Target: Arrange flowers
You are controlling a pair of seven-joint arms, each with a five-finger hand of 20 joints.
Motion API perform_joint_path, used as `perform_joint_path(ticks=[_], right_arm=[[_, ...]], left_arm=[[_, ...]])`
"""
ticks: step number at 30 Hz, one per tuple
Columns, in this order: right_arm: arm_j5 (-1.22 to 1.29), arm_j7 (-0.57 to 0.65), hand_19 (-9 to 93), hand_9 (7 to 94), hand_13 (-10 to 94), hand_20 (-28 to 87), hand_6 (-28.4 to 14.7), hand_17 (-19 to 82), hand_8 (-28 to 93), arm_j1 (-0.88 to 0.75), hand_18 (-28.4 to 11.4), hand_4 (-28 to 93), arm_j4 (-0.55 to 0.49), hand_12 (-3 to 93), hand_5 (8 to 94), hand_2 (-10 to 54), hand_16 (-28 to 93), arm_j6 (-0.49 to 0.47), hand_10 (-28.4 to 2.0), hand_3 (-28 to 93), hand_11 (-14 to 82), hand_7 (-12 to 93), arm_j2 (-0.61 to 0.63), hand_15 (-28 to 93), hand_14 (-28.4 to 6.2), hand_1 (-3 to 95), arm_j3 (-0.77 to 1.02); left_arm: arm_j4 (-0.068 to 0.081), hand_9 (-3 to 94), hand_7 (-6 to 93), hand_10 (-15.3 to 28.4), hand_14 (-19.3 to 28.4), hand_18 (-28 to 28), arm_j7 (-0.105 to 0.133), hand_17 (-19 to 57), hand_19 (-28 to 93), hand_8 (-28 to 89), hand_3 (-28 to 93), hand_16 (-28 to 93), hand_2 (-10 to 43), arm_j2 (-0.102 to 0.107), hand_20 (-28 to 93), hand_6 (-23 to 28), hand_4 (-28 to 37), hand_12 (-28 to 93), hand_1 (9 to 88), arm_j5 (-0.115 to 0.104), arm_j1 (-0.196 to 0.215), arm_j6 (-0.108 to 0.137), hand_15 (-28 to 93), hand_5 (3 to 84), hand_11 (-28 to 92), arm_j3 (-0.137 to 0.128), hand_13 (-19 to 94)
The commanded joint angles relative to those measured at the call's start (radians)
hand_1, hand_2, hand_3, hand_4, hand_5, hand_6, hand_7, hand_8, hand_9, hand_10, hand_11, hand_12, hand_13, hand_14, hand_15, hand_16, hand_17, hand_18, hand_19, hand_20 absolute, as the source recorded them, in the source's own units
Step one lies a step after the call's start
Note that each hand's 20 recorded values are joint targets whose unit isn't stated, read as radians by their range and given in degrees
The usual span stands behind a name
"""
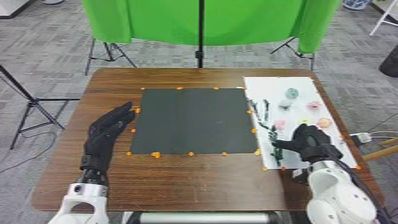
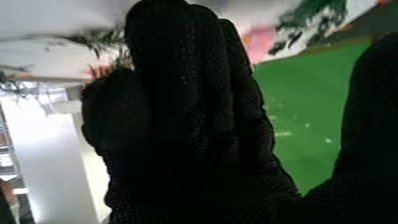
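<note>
Head view: the flowers (image 1: 314, 105) are laid out loosely on the white sheet (image 1: 262, 84) at the right side of the table (image 1: 195, 190), with green sprigs (image 1: 273, 136) nearer the dark board (image 1: 191, 120). The right hand (image 1: 315, 145) is poised at the sheet's near part, its fingers curled and nearly closed, with nothing seen grasped. The left hand (image 1: 107, 127) is placed by the board's left side, fingers extended. If the right hand is lowered flat, the green sprig by its fingertips could be crushed or nudged away. Thin sprigs could be missed by thick gloved fingers, or neighbours dragged along if a pinch is closed too widely.
</note>
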Motion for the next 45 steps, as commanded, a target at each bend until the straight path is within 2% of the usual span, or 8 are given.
perform_joint_path(ticks=[1, 12, 16, 22, 26, 39, 42, 45], right_arm=[[-0.023, -0.004, 80, 80.7, 90, 31, -4.9, 69, -4, 0.021, -4.6, -24, 0.026, 26.2, 71.2, -9.5, 27, -0.013, -14.1, 43, 30.6, 25, 0.017, 43, -5.4, 35.6, -0.038], [-0.064, 0.014, 86, 83.6, 92, 33, -3.0, 69, 0, 0.075, -4.4, -14, 0.079, 27.3, 73.6, -9.5, 29, -0.117, -12.8, 52, 34.7, 31, 0.026, 46, -3.7, 43.1, -0.128], [-0.061, 0.032, 91, 85.6, 93, 32, -1.3, 70, 23, 0.064, -4.8, 28, 0.085, 27.7, 74.7, -9.5, 29, -0.134, -12.3, -10, 37.7, 31, 0.011, 50, -3.1, 71.5, -0.139], [-0.057, 0.039, 93, 88.4, 94, 31, -0.2, 72, 27, 0.061, -4.0, 50, 0.084, 36.5, 76.2, -9.5, 27, -0.094, -10.8, -27, 34.7, 32, -0.005, 55, -2.1, 86.8, -0.149], [-0.017, 0.041, 93, 88.9, 94, 33, -0.3, 73, 27, 0.037, -3.9, 53, 0.053, 36.4, 76.8, -9.5, 26, -0.065, -10.5, -26, 36.3, 33, 0.000, 58, -1.7, 86.8, -0.121], [0.090, -0.030, 93, 87.8, 94, 39, -1.8, 75, 31, 0.078, -4.4, 57, -0.028, 35.5, 73.9, -9.5, 23, 0.129, -10.3, -13, 43.0, 39, 0.016, 63, -1.1, 82.0, -0.103], [0.126, -0.040, 93, 87.3, 94, 42, -2.0, 75, 31, 0.123, -4.7, 15, -0.059, 34.3, 73.4, -9.5, 22, 0.141, -10.2, 44, 45.0, 40, 0.018, 65, -0.9, 62.3, -0.130], [0.165, -0.042, 93, 87.4, 94, 43, -2.0, 75, 32, 0.213, -4.9, 7, -0.069, 34.1, 73.1, -9.5, 22, 0.114, -10.4, 54, 45.9, 41, 0.020, 65, -0.8, 58.8, -0.182]], left_arm=[[0.000, 44.7, 10.7, 13.0, 15.9, 11.5, -0.005, 9.4, 6, -6, 65, 3, -7.5, 0.006, 24, 2.5, -16.4, 12, 27.9, -0.017, 0.013, 0.007, 10, 47.1, 15, -0.005, 36], [0.017, 44.7, 10.8, 13.1, 16.0, 11.5, -0.003, 9.2, 6, -6, 65, 3, -5.8, 0.027, 23, 2.6, -16.9, 12, 27.4, -0.006, -0.039, -0.023, 10, 47.2, 15, 0.014, 36], [0.009, 44.6, 10.8, 13.1, 16.0, 11.6, -0.002, 9.1, 6, -6, 65, 3, -5.3, 0.024, 23, 2.6, -17.2, 12, 27.0, -0.008, -0.021, -0.011, 10, 47.3, 15, 0.000, 36], [0.005, 44.7, 10.8, 13.2, 16.1, 11.6, -0.008, 8.9, 6, -6, 65, 3, -4.9, 0.019, 23, 2.6, -17.4, 12, 26.9, -0.040, -0.008, 0.004, 10, 47.4, 15, -0.008, 36], [0.007, 44.7, 10.8, 13.2, 16.1, 11.6, -0.013, 8.8, 6, -6, 66, 3, -4.9, 0.016, 23, 2.6, -17.2, 12, 26.7, -0.016, -0.009, -0.015, 10, 47.5, 15, -0.008, 36], [0.011, 44.7, 10.5, 13.2, 16.2, 11.7, -0.009, 8.9, 5, -6, 66, 3, -4.8, 0.022, 22, 2.7, -17.4, 12, 26.7, -0.066, 0.001, -0.002, 10, 47.3, 15, -0.024, 36], [0.026, 44.7, 10.5, 13.3, 16.2, 11.7, -0.005, 9.0, 5, -6, 66, 3, -4.8, 0.047, 22, 2.7, -17.4, 12, 26.8, -0.083, -0.007, 0.007, 10, 47.3, 15, -0.035, 36], [0.075, 44.7, 10.7, 13.3, 16.2, 11.8, 0.012, 9.0, 5, -6, 66, 3, -4.7, 0.093, 22, 2.8, -17.4, 12, 26.8, -0.099, -0.047, 0.035, 10, 47.5, 15, -0.037, 36]])
